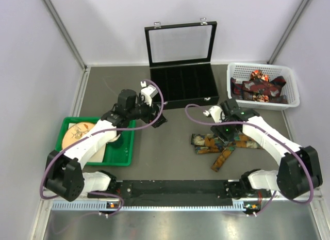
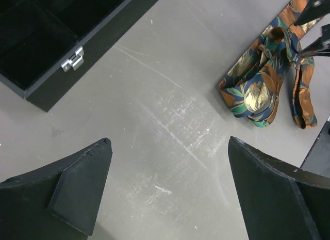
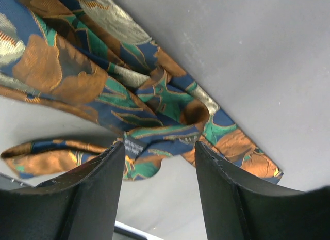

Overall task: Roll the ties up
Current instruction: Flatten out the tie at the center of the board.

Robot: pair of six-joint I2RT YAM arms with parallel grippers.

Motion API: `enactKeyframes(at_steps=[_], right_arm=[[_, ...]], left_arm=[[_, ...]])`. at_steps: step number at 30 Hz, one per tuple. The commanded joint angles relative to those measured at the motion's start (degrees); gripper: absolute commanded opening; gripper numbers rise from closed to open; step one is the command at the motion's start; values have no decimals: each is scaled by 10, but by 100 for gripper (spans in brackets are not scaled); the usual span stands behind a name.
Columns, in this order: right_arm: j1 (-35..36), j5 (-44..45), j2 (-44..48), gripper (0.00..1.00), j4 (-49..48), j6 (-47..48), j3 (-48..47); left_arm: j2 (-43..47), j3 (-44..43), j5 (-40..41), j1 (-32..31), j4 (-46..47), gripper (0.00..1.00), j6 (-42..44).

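The only label in sight is a small dark sewn tab (image 3: 135, 146) on the underside of a navy silk-look necktie patterned with orange-brown, green and pale gold leaves (image 3: 77, 80). It has a few pale lines of writing, too small to read. No brand shows on anything else.

The right jaws stand partly apart, low over this tie. The tab and a folded band of the fabric lie right at the tips of the black fingers (image 3: 98, 188) and cross the gap between them. The fingers are not pressed onto the cloth, and whether the tips brush it cannot be told. The rest of the tie lies crumpled in loose folds on the grey scuffed surface (image 2: 170, 95), spreading away ahead of these jaws.

The left jaws are spread wide, with only bare surface between their black fingers (image 2: 77, 188); they hold and touch nothing. The same tie lies ahead of them and to their right, well apart. Ahead to their left is a black compartmented case (image 2: 46, 90) with a silver latch (image 2: 73, 59), its glass lid raised.

Beyond the right jaws a white slotted plastic basket (image 1: 291, 75) holds more dark red-and-orange patterned neckties (image 1: 258, 88). Behind the left jaws sits a green plastic tray (image 1: 129, 147) carrying a round tan disc (image 1: 77, 132).
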State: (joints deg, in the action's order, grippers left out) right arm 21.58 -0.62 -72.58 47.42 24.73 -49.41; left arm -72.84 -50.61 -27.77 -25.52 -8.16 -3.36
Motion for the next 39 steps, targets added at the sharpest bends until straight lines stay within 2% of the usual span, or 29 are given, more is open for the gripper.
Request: enactKeyframes(at_steps=[1, 9, 15, 20, 23, 25, 26, 27, 28, 31, 32, 36, 39], right_arm=[[34, 52, -20, 56, -36, -18, 7], [66, 55, -34, 57, -4, 8, 12], [64, 127, -33, 56, -29, -1, 25], [-16, 148, -32, 54, -36, 18, 14], [-85, 107, -29, 53, -8, 29, -9], [-123, 76, -35, 52, 13, 37, -17], [-135, 70, -38, 51, 16, 39, -18], [-146, 63, -48, 51, 20, 43, -18], [-178, 36, -53, 50, 30, 49, -20], [-213, -12, -76, 49, 49, 56, -33], [-251, -23, -82, 49, 59, 58, -41], [-298, -69, -116, 48, 71, 68, -50], [-338, -95, -139, 48, 77, 78, -60]], left_arm=[[16, 12, -5, 6, 10, 98, -13], [-5, 4, -17, 8, 18, 98, -11], [-18, 1, -26, 8, 24, 98, -10], [-20, -10, -47, 8, 10, 98, 26], [-18, -15, -90, 3, 0, 96, 67], [-25, -19, -93, -22, -25, 93, 108], [-29, -32, -87, -37, -42, 91, 161], [-34, -38, -80, -70, -58, 89, 184], [-42, -41, -66, -87, -62, 88, 205], [-65, -50, -38, -166, -59, 84, 265], [-76, -55, -33, -184, -40, 84, 278], [-150, -98, -20, -287, -5, 87, 274], [-226, -156, -9, -333, 7, 89, 254]])
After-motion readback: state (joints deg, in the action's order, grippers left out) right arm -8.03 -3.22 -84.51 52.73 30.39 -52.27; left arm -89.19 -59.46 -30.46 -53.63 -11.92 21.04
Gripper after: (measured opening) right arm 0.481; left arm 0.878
